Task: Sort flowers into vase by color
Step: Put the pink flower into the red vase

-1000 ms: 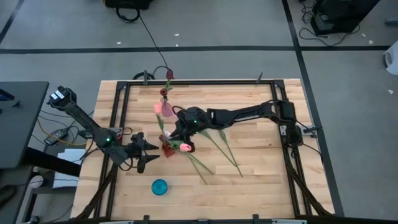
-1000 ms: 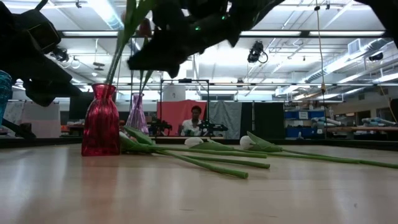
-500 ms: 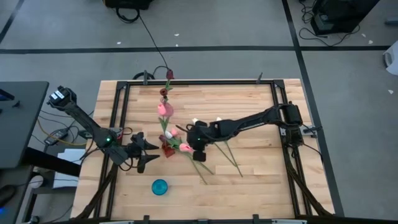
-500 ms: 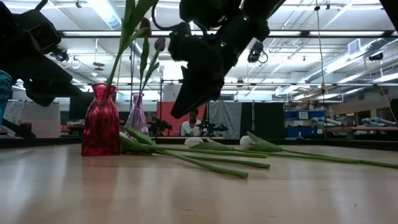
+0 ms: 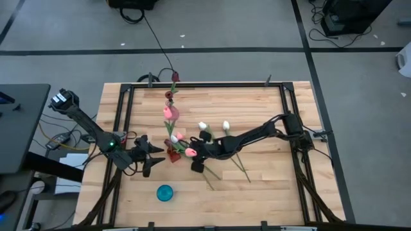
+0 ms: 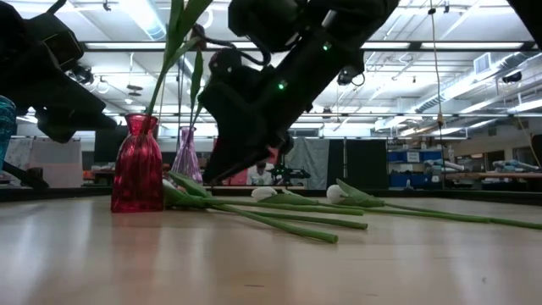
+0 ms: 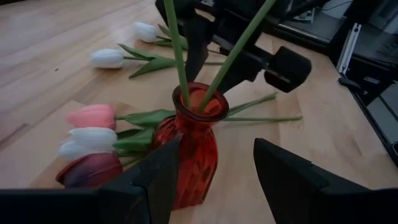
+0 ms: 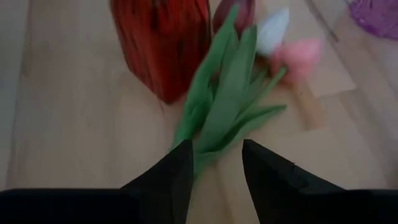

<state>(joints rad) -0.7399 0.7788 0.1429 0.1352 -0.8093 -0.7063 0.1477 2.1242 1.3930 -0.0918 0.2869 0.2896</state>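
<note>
Red vase (image 7: 194, 146) unlabelled; right hand (image 8: 214, 165) released above loose flowers (image 8: 230, 106); left hand (image 7: 214, 174) released beside vase.

Overhead, table-level and both wrist views share the red vase (image 7: 194, 146)

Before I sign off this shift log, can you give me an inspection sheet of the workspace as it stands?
Surface: wooden table with black frame rails.
Job's things: red vase holding two stems; purple vase behind it; maroon, white and pink tulips lying beside the red vase; two white tulips lying apart.
Clutter: teal round object near the front edge.
Grippers: right end effector open, low over the tulip leaves; left end effector open, facing the red vase.
Cables: black cable across the floor.
Surroundings: lab room, person seated far behind.
</note>
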